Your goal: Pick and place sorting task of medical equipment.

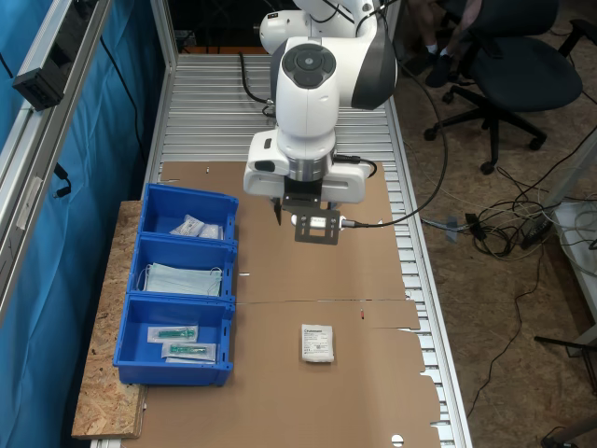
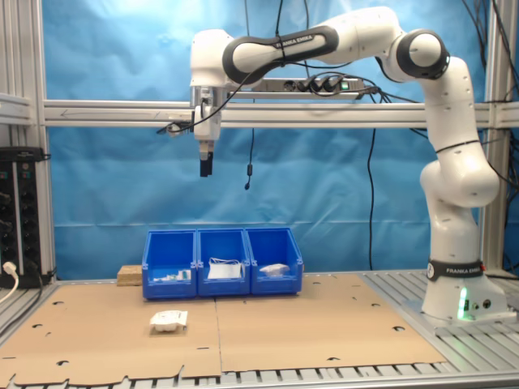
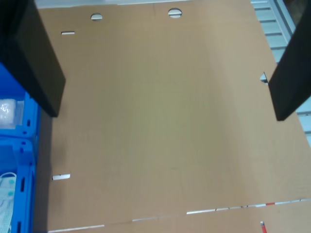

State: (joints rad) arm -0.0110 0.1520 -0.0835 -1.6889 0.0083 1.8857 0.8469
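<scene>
The end effector (image 2: 206, 166) hangs open and empty, high above the flat white square sachet (image 1: 317, 343) (awaiting sorting) beside the blue plastic bins (image 1: 140, 340).

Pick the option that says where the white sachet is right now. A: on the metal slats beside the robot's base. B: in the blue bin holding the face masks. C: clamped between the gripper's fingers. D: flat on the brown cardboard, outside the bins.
D: the white sachet lies flat on the cardboard, apart from the blue bins, with the open gripper high above it.
</scene>
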